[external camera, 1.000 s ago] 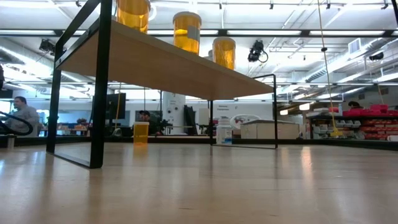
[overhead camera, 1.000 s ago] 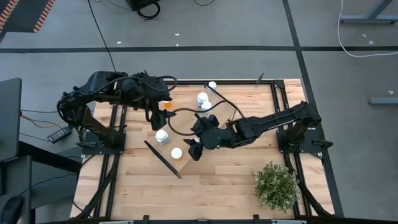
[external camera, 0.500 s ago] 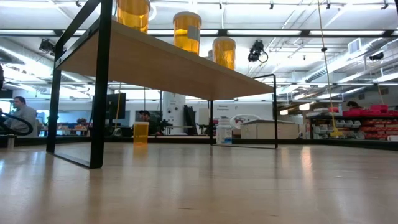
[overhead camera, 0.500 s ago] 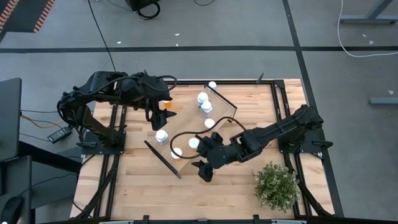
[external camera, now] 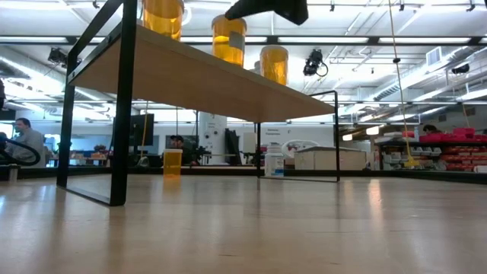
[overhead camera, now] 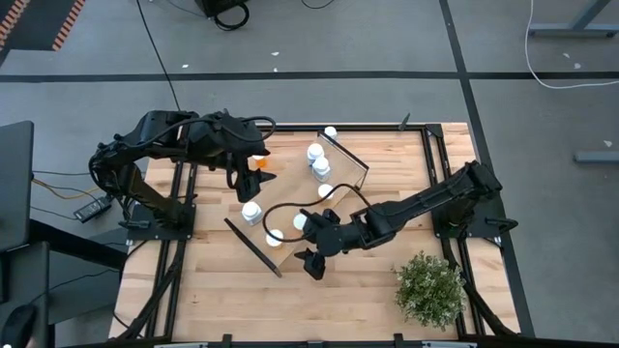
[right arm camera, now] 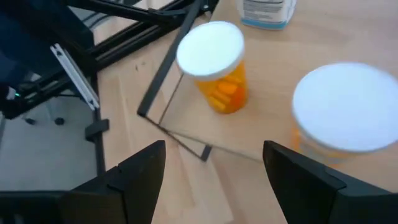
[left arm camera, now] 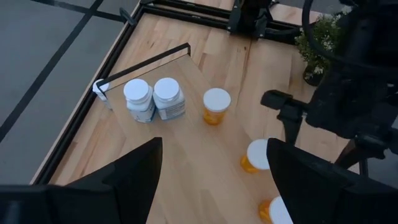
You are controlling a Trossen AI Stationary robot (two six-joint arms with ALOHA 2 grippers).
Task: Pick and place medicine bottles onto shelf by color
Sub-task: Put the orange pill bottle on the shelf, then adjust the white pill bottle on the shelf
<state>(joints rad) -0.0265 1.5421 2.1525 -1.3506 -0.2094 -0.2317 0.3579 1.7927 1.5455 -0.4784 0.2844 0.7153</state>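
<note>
Shelf: we see the shelf (overhead camera: 295, 208), a long light-wood board with thin dark end panels, running diagonally on the counter (overhead camera: 387, 290) from near-left to far-right in the high view.
Shelf from low down: its underside crosses the top of the low view, on thin dark legs.
Orange bottles: three orange bottles (external camera: 228, 39) stand upright in a row on the board in the low view, long axes vertical, white caps up in the overhead view.
White bottles: two white bottles (left arm camera: 153, 99) stand upright, touching side by side, near the far-right end of the shelf.
Bottle on the counter: one orange bottle (external camera: 173, 162) stands upright on the counter beyond the shelf, on its left side near the left arm.
Another white bottle: one more stands upright on the counter past the shelf's far end in the low view.
Left tool: the left tool (overhead camera: 253, 174) hovers off the shelf's left side, fingers spread apart, nothing between them.
Right tool: the right tool (overhead camera: 311, 263) hangs over the near-left end of the shelf, just beside two capped orange bottles, fingers apart and empty.
Extras: a potted plant (overhead camera: 428, 287) sits at the near-right of the counter.
</note>
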